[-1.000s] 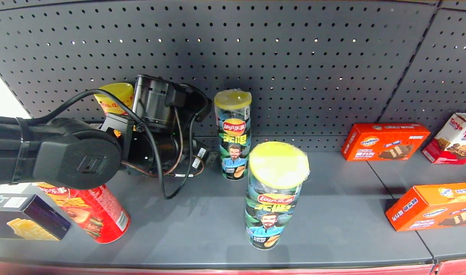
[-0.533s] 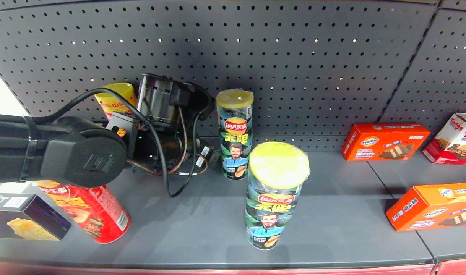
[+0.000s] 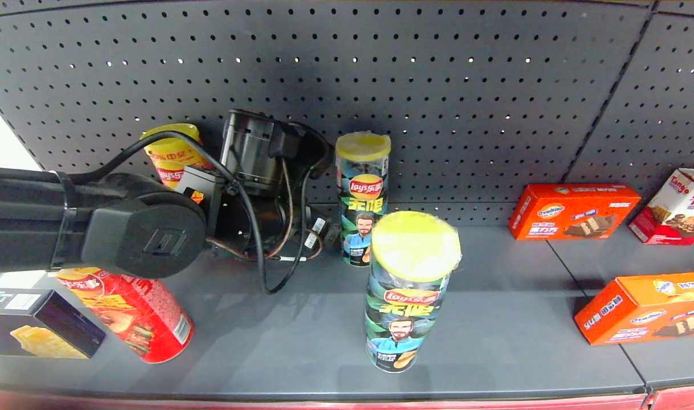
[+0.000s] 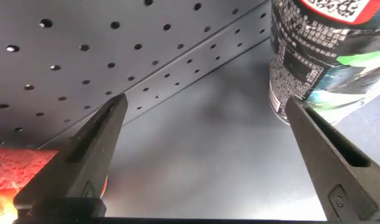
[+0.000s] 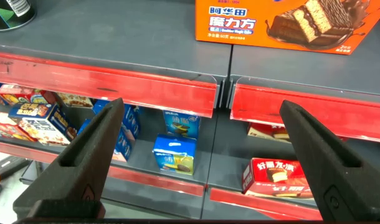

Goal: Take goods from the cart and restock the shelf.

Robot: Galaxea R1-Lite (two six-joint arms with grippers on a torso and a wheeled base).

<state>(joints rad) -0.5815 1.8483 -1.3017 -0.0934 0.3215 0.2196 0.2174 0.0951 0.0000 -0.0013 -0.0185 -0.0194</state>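
1. The left tool (image 4: 204, 102) sits low at the back of the shelf (image 3: 523, 341), fingers spread, nothing between them. The right tool (image 5: 201, 104) is also spread and empty, hanging in front of the lower shelf levels.
2. Task item: the rear green chip can (image 3: 362, 199) stands upright close to the pegboard (image 3: 438, 85), just beside the left tool. In the left wrist view one fingertip (image 4: 311, 127) sits right at the can's base. Touching or just clear, cannot tell.
3. Main risk: if the left arm swings toward the can, that finger catches the base. The can is tall and narrow, so it probably skids or tips.
4. Knock-on: a tipped rear can likely falls onto the front green chip can (image 3: 409, 290), which stands near and in front of it. Either one could then roll off the shelf's front edge.
5. The yellow-lidded can (image 3: 173, 149) stands behind the left wrist, very close. A sloppy pull-out that swings the wrist back could knock it against the pegboard.
6. The red can (image 3: 136, 310) and the dark box (image 3: 33, 324) sit near the front edge, partly under the left arm. If the arm drops while backing out, it could bump them.
7. Judgement: the retreat needs to be straight back, level, with no sideways sweep.
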